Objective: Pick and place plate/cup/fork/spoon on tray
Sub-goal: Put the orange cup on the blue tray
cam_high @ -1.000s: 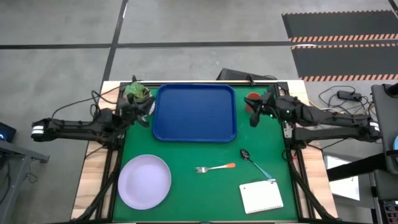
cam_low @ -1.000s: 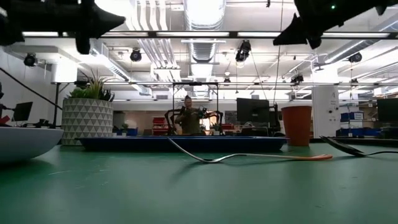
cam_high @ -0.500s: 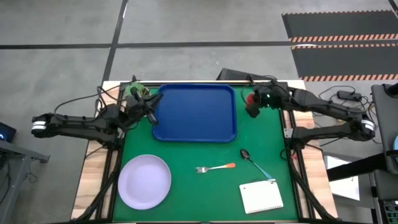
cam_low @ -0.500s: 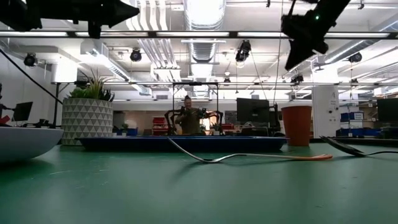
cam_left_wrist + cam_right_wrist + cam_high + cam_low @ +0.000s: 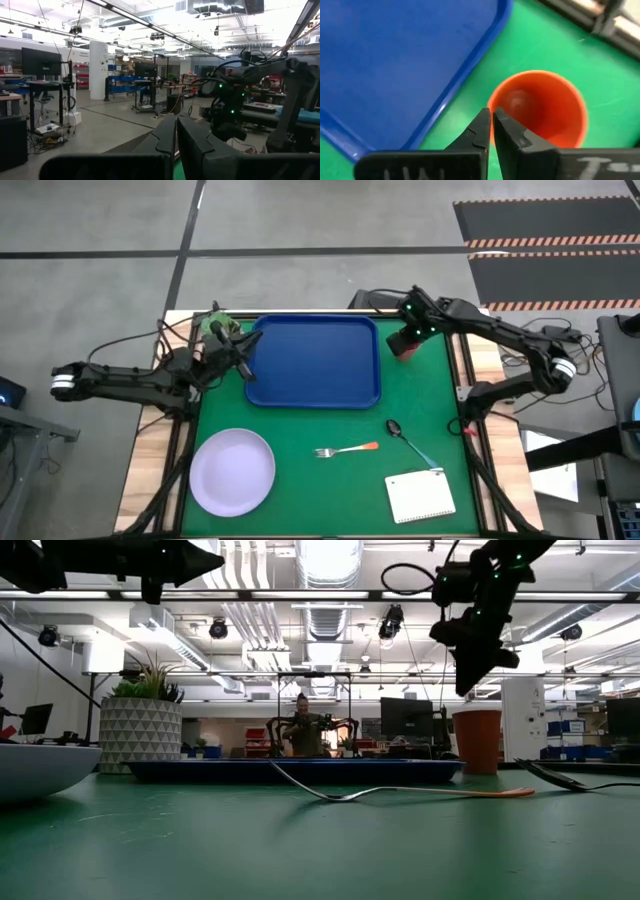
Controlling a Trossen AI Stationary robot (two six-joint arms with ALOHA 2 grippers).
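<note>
Right gripper (image 5: 492, 131), fingers pressed together and empty, hangs above the orange cup (image 5: 540, 112) at upper right; descending closed could topple it.

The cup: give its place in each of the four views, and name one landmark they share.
High view: the cup sits just right of the tray, under the right gripper.
Low view: right of centre, behind the fork.
Left wrist view: not in it.
Right wrist view: centre right, beyond the shut fingers.
Shared landmark: the blue tray's edge beside the cup.
</note>
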